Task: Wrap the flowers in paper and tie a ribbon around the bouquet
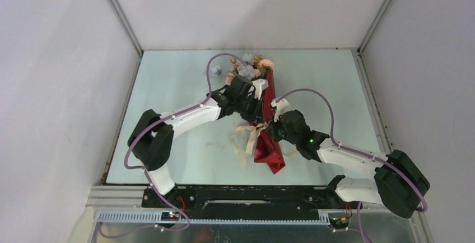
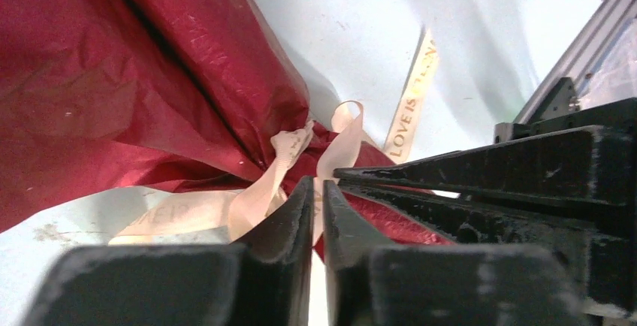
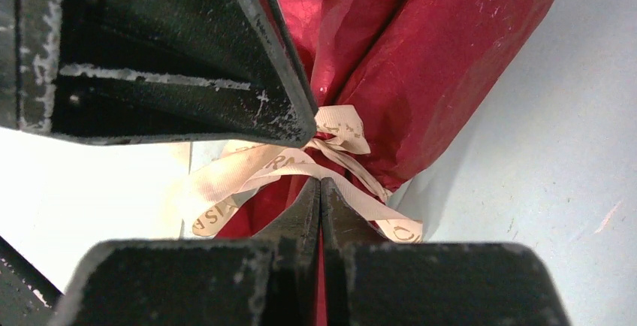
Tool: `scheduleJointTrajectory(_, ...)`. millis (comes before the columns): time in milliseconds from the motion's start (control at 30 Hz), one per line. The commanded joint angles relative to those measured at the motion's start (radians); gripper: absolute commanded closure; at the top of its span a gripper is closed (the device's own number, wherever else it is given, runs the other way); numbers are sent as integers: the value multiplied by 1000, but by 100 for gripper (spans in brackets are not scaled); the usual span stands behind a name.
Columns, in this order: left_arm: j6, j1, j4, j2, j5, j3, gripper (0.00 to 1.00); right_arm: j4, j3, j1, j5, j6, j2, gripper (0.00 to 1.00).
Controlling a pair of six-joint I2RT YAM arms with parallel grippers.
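I see the paper lying near-to-far, the flowers pointing far. My left gripper pinches the ribbon; my right gripper is clenched, its 2 fingers together.

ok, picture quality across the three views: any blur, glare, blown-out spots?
Top external: even light, sharp, soft shadows on the table. Left wrist: left gripper fingers blurred up close, ribbon and paper sharp, slight sheen on the paper. Right wrist: table blown out white at left, right gripper fingers soft.
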Motion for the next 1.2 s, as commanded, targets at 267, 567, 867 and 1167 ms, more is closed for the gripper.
scheduleJointTrajectory(267, 3, 4, -59, -28, -121, -61, 58, -20, 5, 3, 24, -9, -39, 100)
scheduleJointTrajectory(567, -1, 4, -12, 16, -81, -41, 78, -23, 5, 3, 14, -9, -28, 100)
scheduleJointTrajectory(867, -22, 2, 18, -13, -57, -16, 100, -5, 5, 3, 10, -6, -19, 100)
scheduleJointTrajectory(1167, -83, -8, 59, -30, 53, -13, 100, 150, 4, 3, 3, 45, 71, 100)
